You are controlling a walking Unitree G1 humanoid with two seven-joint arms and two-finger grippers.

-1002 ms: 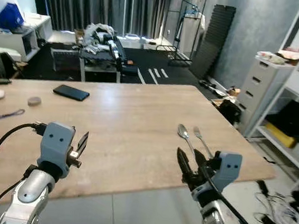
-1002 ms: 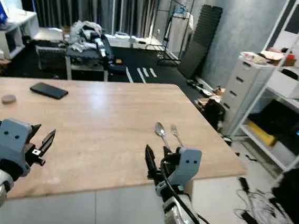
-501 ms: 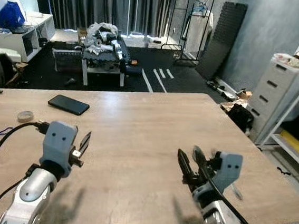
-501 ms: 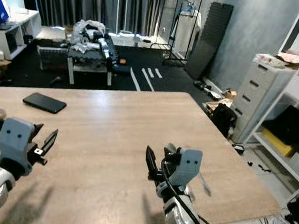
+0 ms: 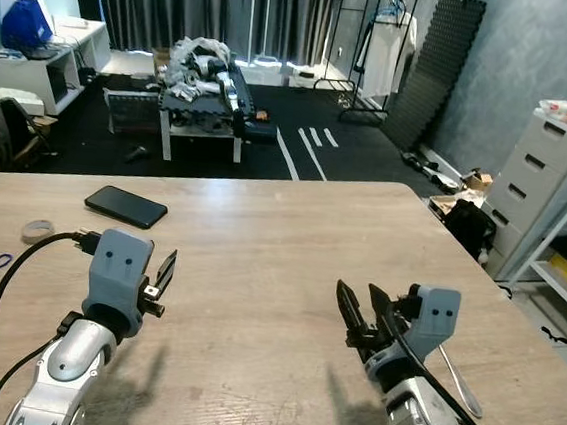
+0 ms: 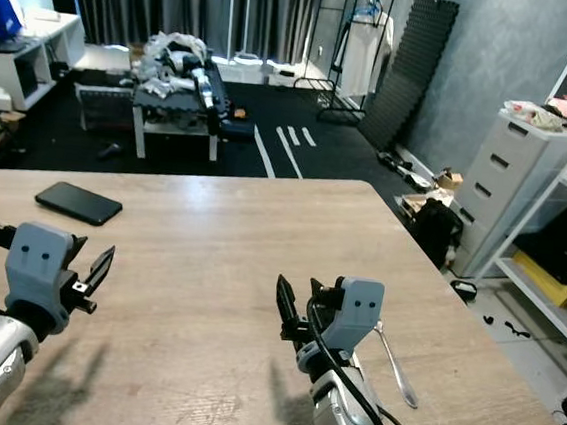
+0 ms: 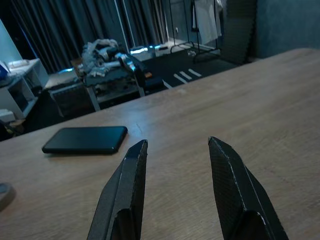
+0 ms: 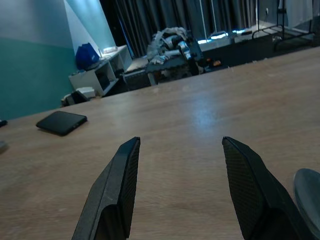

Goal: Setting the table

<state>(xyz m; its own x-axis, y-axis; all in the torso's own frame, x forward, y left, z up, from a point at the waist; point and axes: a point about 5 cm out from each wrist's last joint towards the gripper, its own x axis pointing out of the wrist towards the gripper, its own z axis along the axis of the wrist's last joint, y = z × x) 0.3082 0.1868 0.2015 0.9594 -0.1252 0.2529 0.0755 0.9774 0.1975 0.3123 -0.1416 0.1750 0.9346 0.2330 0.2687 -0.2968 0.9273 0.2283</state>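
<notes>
1. Wooden table (image 5: 262, 231) is carrying a phone (image 5: 126, 206) at 10 o'clock.
2. Left gripper (image 5: 162, 273) is hovering at 8 o'clock, fingers spread, holding nothing.
3. Right gripper (image 5: 362, 316) is hovering at 5 o'clock, fingers spread, holding nothing.
4. Spoon (image 6: 394, 362) is lying just right of it; setting looks barely begun.

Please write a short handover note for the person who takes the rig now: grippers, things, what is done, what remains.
Left gripper: open, holding nothing, above the wooden table.
Right gripper: open, holding nothing, above the table near the utensil.
A metal utensil lies on the table just right of the right arm; which kind, I cannot tell.
A black phone lies far left.
Done: no place setting visible.
Left: probably pick up and place the utensil.
</notes>
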